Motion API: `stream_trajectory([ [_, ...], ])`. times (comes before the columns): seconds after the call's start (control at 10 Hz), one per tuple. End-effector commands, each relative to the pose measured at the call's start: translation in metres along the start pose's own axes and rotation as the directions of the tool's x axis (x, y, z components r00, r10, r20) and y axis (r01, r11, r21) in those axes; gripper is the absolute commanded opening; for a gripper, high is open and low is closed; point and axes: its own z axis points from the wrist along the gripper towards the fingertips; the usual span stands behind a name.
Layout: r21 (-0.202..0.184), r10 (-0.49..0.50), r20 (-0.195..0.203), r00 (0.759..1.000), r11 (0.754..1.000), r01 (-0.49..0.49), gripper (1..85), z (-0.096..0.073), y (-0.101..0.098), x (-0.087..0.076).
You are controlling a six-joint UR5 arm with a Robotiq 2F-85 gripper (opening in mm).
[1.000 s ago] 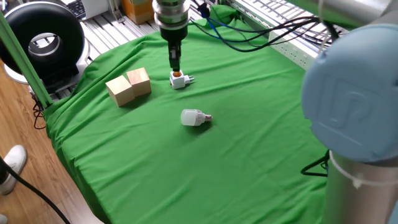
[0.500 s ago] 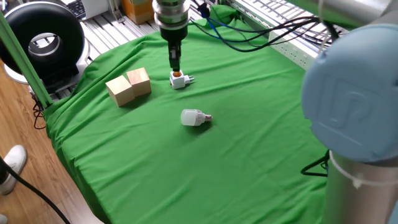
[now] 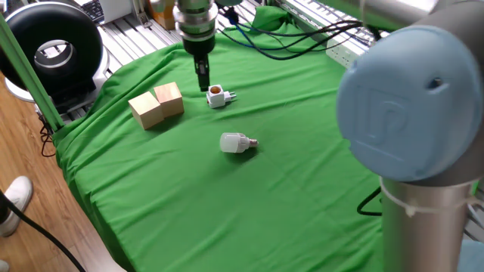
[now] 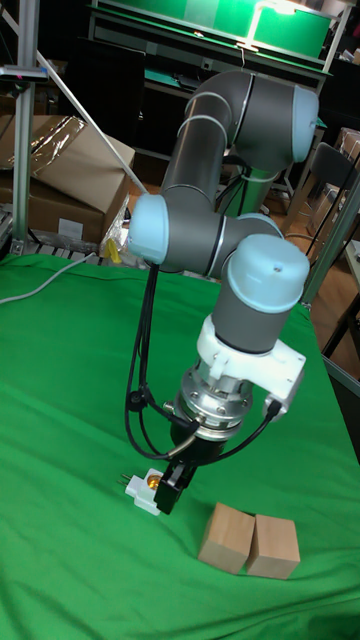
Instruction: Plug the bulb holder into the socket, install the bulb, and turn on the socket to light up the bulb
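Observation:
The bulb holder (image 3: 218, 96) lies on the green cloth, a small white cube with an orange-brown opening facing up and prongs pointing right. My gripper (image 3: 203, 85) hangs just to its left, fingers open but seen edge-on as one dark bar, with nothing between them. In the tall fixed view the gripper (image 4: 172, 492) stands close beside the bulb holder (image 4: 143, 490). The bulb (image 3: 237, 143) lies on its side nearer the front, its metal base pointing right. I cannot make out the socket.
Two wooden blocks (image 3: 156, 105) sit side by side left of the gripper, and they appear as blocks (image 4: 250, 541) in the tall fixed view. Black and blue cables (image 3: 295, 39) trail across the back. The arm's large blue joint (image 3: 408, 98) blocks the right side.
The gripper has shifted left, from right above the bulb holder to beside it. The arm's blue joint swung left too. The bulb holder and bulb have not moved.

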Motion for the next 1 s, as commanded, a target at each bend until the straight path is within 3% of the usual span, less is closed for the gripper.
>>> stream_trajectory([
  [0.0,-0.020,-0.028,0.011,1.000,0.999,0.028,63.7,0.009,0.004,0.002],
  [0.4,-0.004,-0.028,-0.009,1.000,1.000,0.028,64.0,0.022,0.002,0.008],
  [0.9,-0.002,-0.050,-0.006,0.999,0.999,0.050,64.0,0.036,0.003,0.017],
])
